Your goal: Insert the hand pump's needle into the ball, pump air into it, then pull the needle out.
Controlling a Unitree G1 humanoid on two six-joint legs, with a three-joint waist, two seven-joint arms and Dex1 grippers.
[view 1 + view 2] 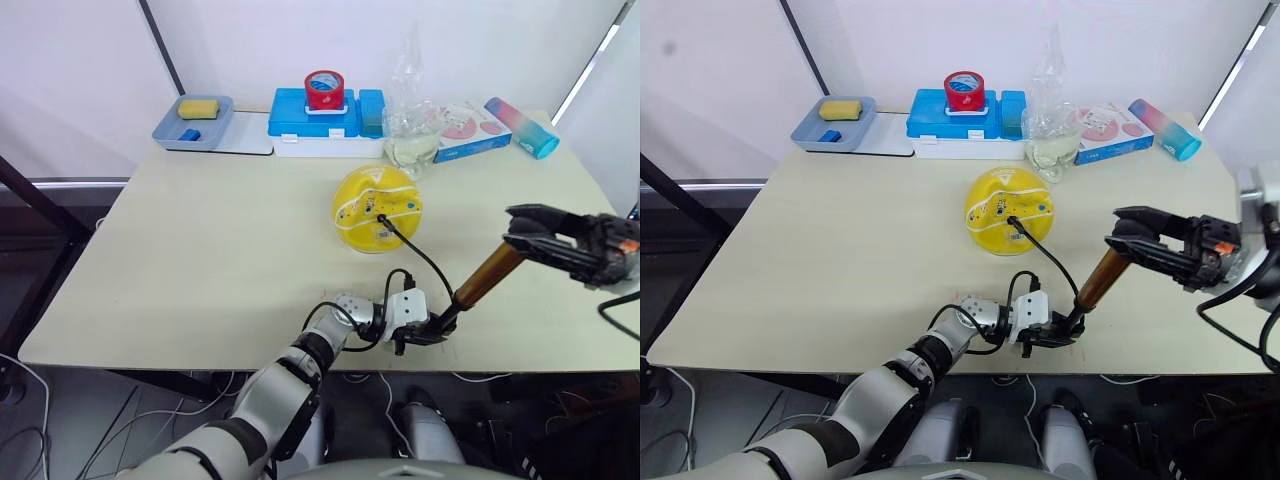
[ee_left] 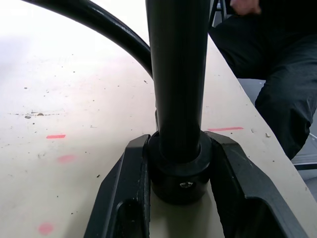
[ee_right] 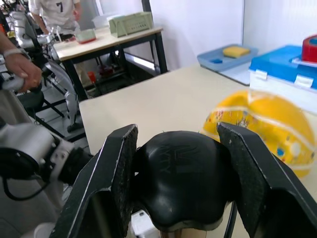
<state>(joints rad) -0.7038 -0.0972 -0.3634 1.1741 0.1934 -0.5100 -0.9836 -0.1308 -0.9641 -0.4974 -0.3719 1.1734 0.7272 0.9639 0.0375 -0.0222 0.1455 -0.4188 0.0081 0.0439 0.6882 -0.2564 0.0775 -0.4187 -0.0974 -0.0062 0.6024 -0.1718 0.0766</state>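
The ball [image 1: 377,208] sits mid-tabletop toward the far edge, saggy and soft, so I judge it would dent or roll under a push. The pump [image 1: 487,277] slants up from the near edge, rigid and light: my left gripper [image 2: 179,198] clamps its base, my right gripper [image 3: 179,186] its handle. Its hose [image 1: 420,250] reaches the ball, and the needle seems seated.

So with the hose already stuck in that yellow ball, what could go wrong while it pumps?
The ball sits loose on the table, held by nothing, so a tug on the hose might roll it or pull the needle out. The hand pump leans at a slant between the left gripper at its base and the right gripper on its handle; an off-line stroke could make it slip.
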